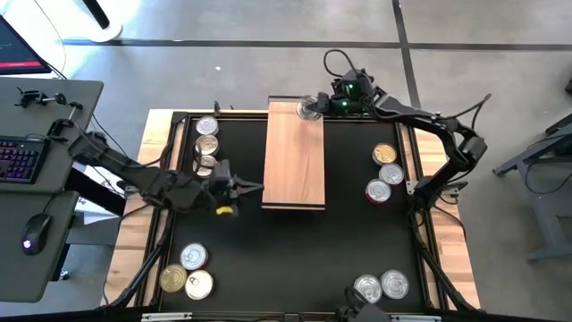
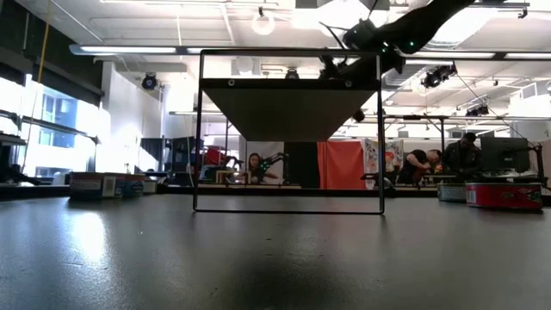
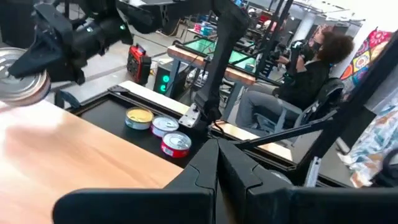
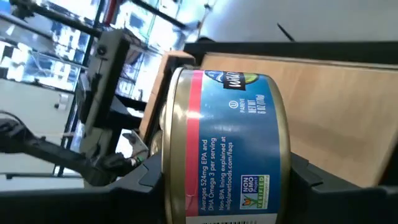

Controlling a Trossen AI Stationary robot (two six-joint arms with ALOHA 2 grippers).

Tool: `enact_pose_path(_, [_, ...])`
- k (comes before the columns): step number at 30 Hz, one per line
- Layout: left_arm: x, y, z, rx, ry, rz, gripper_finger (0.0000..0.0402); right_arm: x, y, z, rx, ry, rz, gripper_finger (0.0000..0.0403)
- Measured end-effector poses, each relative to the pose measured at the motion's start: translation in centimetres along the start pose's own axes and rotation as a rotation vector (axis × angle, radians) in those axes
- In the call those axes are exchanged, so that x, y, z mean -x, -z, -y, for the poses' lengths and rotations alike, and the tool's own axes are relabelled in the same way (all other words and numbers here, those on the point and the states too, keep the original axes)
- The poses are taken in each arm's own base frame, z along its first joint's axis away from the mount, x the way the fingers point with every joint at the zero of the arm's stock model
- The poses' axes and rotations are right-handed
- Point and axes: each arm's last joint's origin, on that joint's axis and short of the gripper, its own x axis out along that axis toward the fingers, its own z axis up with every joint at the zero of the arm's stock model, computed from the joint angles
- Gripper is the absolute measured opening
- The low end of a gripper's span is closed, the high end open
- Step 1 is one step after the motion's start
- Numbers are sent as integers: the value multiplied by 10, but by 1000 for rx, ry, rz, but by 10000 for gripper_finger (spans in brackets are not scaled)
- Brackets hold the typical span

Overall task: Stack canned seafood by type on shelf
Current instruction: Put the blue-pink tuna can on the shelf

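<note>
The shelf [image 1: 295, 156] is a light-brown wooden board in the middle of the black table, raised on a thin dark frame [image 2: 291, 108]. My right gripper [image 1: 320, 106] is at the shelf's far end, shut on a tin [image 1: 309, 108] with a blue and pink label [image 4: 227, 143]. My left gripper [image 1: 257, 187] is shut and hovers beside the shelf's left edge, near its near end; its fingers [image 3: 214, 163] touch nothing. Other tins stand on the table in groups: far left [image 1: 206, 143], near left [image 1: 188, 271], right [image 1: 384, 172] and near right [image 1: 381, 286]. My right gripper pinches the tin between its two fingers on the labelled side wall [image 4: 273, 155], one finger on each side. The fingers come roughly level from the table's right. The tin's lid [image 1: 309, 108] faces up over the shelf's far end; whether it rests on the board, I cannot tell.
The shelf top [image 3: 93, 155] is bare wood along most of its length. Three tins [image 3: 158, 127] stand to the shelf's right, one with a red label [image 2: 504, 195]. A desk with keyboard and mouse [image 1: 27, 179] is left of the table. People sit in the room beyond [image 3: 311, 68].
</note>
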Motion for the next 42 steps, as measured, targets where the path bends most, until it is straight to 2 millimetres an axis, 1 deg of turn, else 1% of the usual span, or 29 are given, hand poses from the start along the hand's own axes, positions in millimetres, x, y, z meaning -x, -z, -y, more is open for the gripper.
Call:
enact_pose_path(5, [-5, -9, -12, -23, 36, 1, 0, -2, 2, -3, -47, 50, 77, 197])
enact_pose_path(8, [-8, -12, -16, -32, 77, -13, 0, -3, 2, -3, -78, 71, 103, 202])
enact_pose_path(11, [-9, -12, -17, -46, 119, -28, 0, -9, 4, 0, -112, 82, 104, 204])
enact_pose_path(17, [-5, -10, -18, -78, 157, -80, 0, -20, 10, 3, -161, 95, 88, 207])
enact_pose_path(21, [-1, -8, -21, -96, 145, -118, 0, -24, 15, 0, -144, 123, 113, 207])
enact_pose_path(28, [6, -12, -25, -95, 143, -126, 0, -23, 15, 0, -125, 134, 133, 208])
enact_pose_path(33, [8, -13, -26, -126, 147, -116, 0, -23, 15, 0, -99, 97, 76, 209])
enact_pose_path(36, [7, -13, -26, -126, 144, -115, 0, -23, 16, 1, -86, 110, 64, 209])
enact_pose_path(39, [8, -13, -26, -128, 142, -115, 0, -23, 17, 2, -86, 131, 72, 217])
enact_pose_path(42, [7, -13, -26, -142, 143, -115, 0, -23, 17, 2, -86, 143, 77, 236])
